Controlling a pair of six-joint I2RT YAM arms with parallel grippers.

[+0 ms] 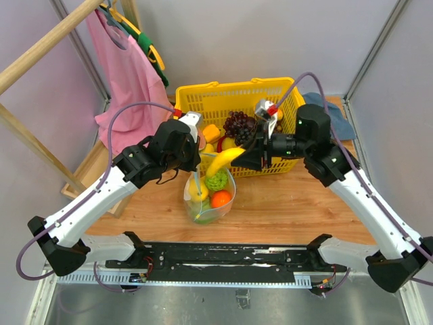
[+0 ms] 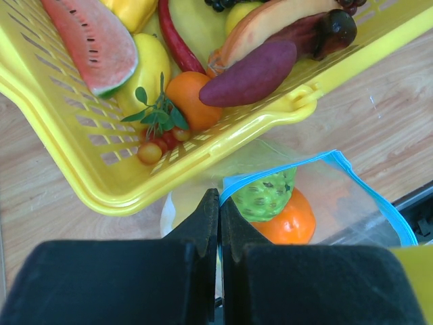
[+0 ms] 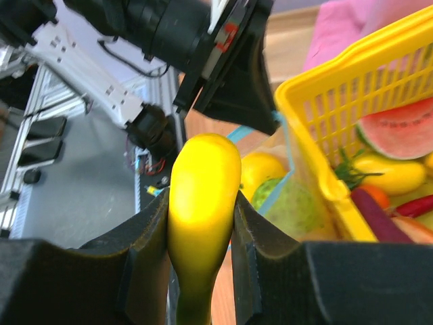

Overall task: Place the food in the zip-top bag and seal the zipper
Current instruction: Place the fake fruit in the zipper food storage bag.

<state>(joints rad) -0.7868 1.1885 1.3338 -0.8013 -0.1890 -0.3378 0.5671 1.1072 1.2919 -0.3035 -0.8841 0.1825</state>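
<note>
The right gripper (image 3: 201, 217) is clamping a long yellow fruit (image 3: 203, 176) between its two pads, jaws partly closed around its middle, with the blunt end sticking out ahead of the fingers. Seen from above, that fruit (image 1: 225, 160) is hanging just off the near wall of the yellow basket (image 1: 230, 87), over the mouth of the zip-top bag (image 1: 210, 196).

The left gripper (image 2: 218, 210) is pinching fully closed on the bag's mouth edge, where the zipper (image 2: 372, 194) is running into the jaws, and is holding that side up. The bag is standing directly against the basket's near wall, on the side facing the arm bases. Inside it, a bumpy green fruit (image 2: 264, 193) and an orange one (image 2: 287, 223) are lying together, touching; the overhead view also shows a yellow fruit (image 1: 197, 189) beside them.

The risks, as I am judging them: only one side of the mouth is being held, so the far lip may be sagging inward, and the fruit could catch on it and push the bag over. The fruit is long and is lying crosswise to the opening, so letting it go flat might leave it bridging the rim or rolling toward the basket. The bag is filling, so a protruding end could be blocking the zipper later. The two wrists are working close together and could be colliding.
</note>
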